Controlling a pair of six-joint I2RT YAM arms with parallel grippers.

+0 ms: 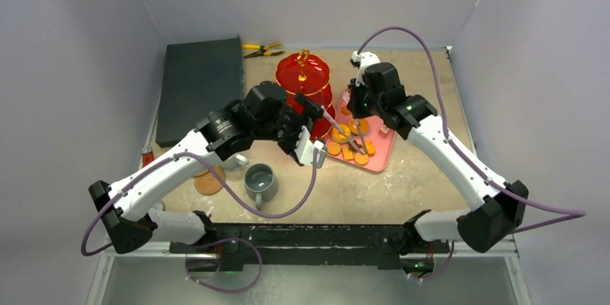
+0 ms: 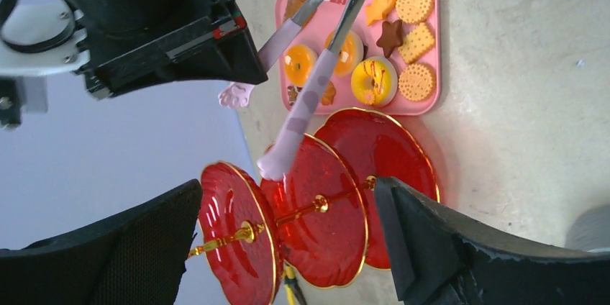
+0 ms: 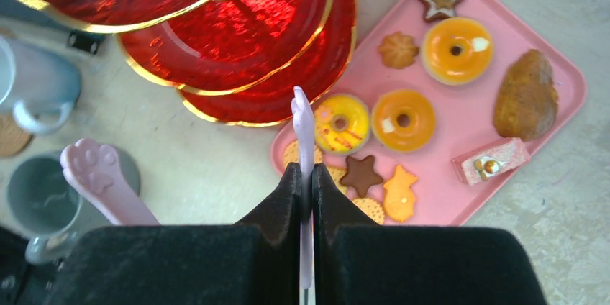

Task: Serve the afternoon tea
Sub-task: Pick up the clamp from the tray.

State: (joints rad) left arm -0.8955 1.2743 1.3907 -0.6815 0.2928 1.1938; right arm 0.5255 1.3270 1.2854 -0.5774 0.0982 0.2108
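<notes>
Sandy table (image 1: 424, 175) carries a flat dark slab (image 1: 198, 85) at the far left and a red translucent three-tier stand (image 1: 303, 75) with a gold handle at far centre. Just right of the stand lies a pink tray (image 1: 383, 148) of orange doughnuts and brown biscuits (image 3: 403, 119). At the near left stand a grey mug (image 1: 260, 181) and a white mug (image 3: 36, 78), which is partly under the left arm, with a round cork coaster (image 1: 209, 181) beside them. The left arm's fingers (image 2: 129, 247) hover wide apart and empty on the near side of the stand. The right arm's fingers (image 3: 216, 262) are clamped on one arm of lilac paw-tipped tongs (image 3: 305, 121) over the tray's left edge. Yellow-handled pliers (image 1: 262, 49) lie at the far edge.
</notes>
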